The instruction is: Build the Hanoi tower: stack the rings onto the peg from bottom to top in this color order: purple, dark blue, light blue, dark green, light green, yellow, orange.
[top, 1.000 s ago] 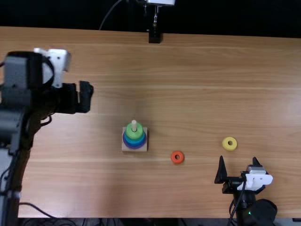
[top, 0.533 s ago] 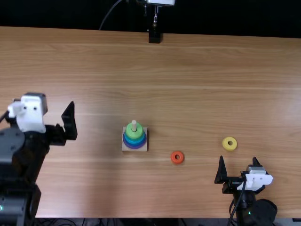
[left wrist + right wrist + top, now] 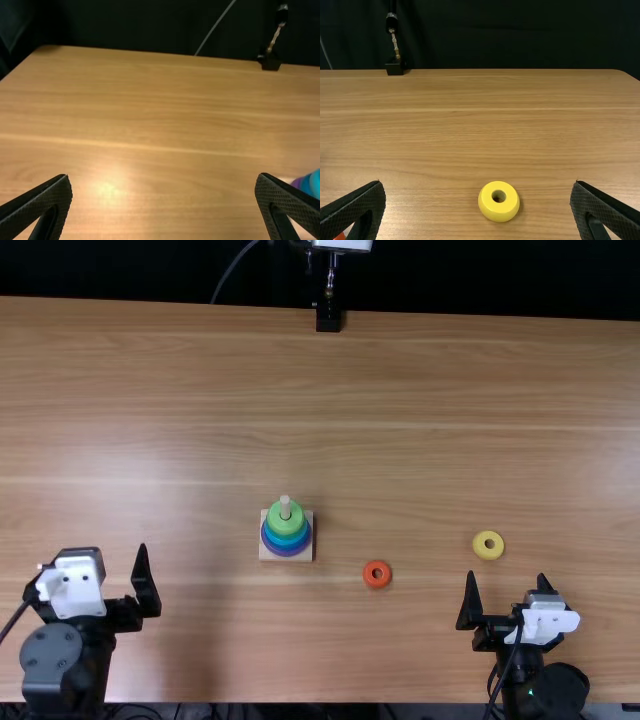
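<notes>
Top view: 1 base (image 3: 304, 554), 1 peg (image 3: 285, 506), green ring (image 3: 286, 525) atop blue and purple. 2 loose: orange ring (image 3: 371, 582), yellow ring (image 3: 481, 549). 2 grippers, left (image 3: 90, 562) and right (image 3: 507, 576), over brown wood table (image 3: 400, 420), dark backdrop (image 3: 480, 275) behind.

Left wrist view: jaws wide apart, stack at edge.

Right wrist view: jaws wide apart, yellow ring between and beyond.

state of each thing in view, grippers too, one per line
wooden base: lying flat
peg: upright, tip bare
purple ring: on peg, lowest
blue rings: on peg, between purple and green
light green ring: on peg, topmost
yellow ring: lying flat, off peg
orange ring: lying flat, off peg
left gripper: jaws open, empty
right gripper: jaws open, empty
</notes>
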`<state>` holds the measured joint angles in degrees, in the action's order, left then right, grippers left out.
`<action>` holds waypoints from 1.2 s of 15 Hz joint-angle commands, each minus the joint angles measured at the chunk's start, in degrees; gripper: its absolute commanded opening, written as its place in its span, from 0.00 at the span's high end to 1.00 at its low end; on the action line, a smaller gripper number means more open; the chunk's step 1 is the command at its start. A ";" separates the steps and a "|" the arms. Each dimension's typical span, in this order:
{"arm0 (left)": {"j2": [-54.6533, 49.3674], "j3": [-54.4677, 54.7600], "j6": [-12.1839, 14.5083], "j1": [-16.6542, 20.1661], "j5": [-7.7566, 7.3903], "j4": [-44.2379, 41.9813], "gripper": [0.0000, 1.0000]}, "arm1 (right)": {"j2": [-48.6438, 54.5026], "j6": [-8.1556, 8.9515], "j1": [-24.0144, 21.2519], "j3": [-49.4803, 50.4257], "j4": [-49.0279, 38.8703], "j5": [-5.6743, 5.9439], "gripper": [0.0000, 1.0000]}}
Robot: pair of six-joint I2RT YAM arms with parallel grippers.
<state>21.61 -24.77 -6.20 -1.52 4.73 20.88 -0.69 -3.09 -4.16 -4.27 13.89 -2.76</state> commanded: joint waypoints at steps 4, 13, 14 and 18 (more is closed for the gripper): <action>-12.99 13.26 0.29 -0.41 0.75 -3.48 0.00 | 0.69 -0.18 -0.49 3.48 4.63 -0.29 0.00; -21.61 24.34 0.29 -1.12 0.23 -1.27 0.00 | 0.69 -0.18 -0.49 3.48 4.63 -0.29 0.00; -21.61 24.77 0.29 -1.03 0.23 -1.06 0.00 | 0.69 -0.18 -0.49 3.48 4.63 -0.29 0.00; -21.61 24.77 0.29 -0.94 0.23 4.11 0.00 | 0.69 -0.18 -0.49 3.48 4.63 -0.29 0.00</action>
<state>0.67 -5.78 -6.22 -2.63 5.13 20.40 -0.69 -3.09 -4.16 -4.43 14.22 -2.74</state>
